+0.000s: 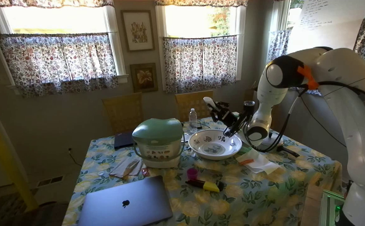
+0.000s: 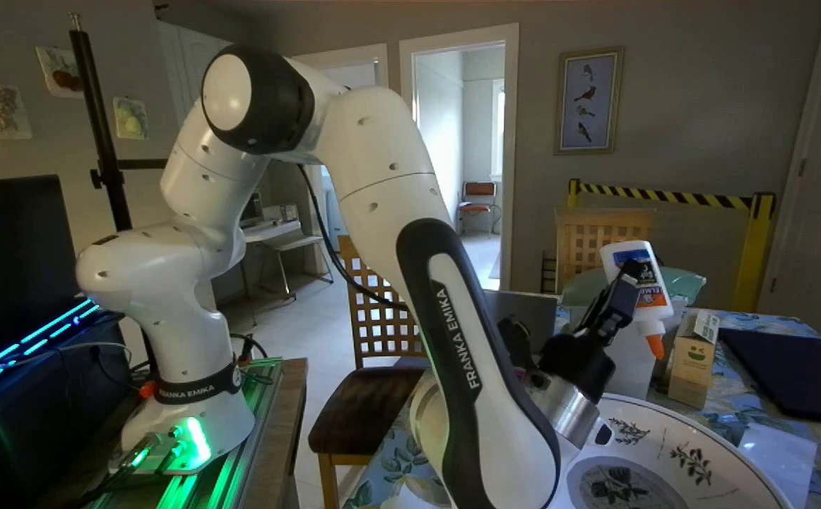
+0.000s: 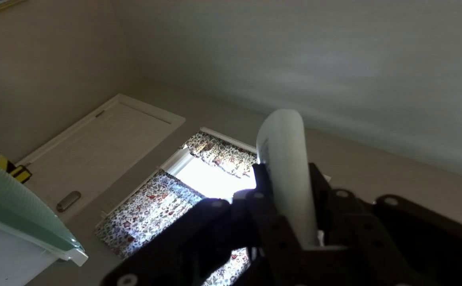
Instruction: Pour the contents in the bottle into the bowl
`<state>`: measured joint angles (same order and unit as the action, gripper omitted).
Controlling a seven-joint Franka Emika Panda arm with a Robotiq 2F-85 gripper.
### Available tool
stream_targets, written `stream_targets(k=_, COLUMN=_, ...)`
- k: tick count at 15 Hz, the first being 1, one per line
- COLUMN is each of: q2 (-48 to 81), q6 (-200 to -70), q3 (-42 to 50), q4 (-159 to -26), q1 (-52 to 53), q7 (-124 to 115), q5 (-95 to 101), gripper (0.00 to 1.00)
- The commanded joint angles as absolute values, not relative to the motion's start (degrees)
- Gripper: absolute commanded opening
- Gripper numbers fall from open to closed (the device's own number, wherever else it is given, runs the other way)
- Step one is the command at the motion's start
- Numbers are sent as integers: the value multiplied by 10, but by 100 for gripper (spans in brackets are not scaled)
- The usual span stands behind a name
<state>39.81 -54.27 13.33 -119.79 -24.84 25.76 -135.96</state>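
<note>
The white bottle with an orange cap shows in both exterior views (image 1: 209,102) (image 2: 638,272) and in the wrist view (image 3: 288,174). It is tilted with its cap end pointing down in an exterior view. My gripper (image 1: 217,108) is shut on the bottle's body, one finger on each side, and also shows in an exterior view (image 2: 629,286) and the wrist view (image 3: 288,186). The wide white bowl with a patterned rim (image 1: 215,149) stands on the table below the gripper, partly hidden by the arm in an exterior view (image 2: 718,452). No flow from the cap is visible.
A green-lidded white bucket (image 1: 157,141) stands beside the bowl. A clear bottle (image 1: 193,117) stands behind. A laptop (image 1: 129,201), a pink cup (image 1: 192,173) and a black-yellow tool (image 1: 209,185) lie in front. A small carton (image 2: 693,364) stands near the bowl.
</note>
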Motion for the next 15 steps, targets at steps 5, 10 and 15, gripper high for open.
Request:
stream_targets(k=5, q2=397, q6=-545, q3=140, q4=-1200, q1=-241, q7=252, q5=-1374, gripper=6)
stream_targets(k=10, q2=389, q6=-542, q3=175, q4=-1197, q1=-211, q7=329, q5=-1330, gripper=6)
stream_targets(k=15, q2=383, q6=-548, q3=216, q4=-1217, q1=-149, q7=510, q5=-1223, gripper=6)
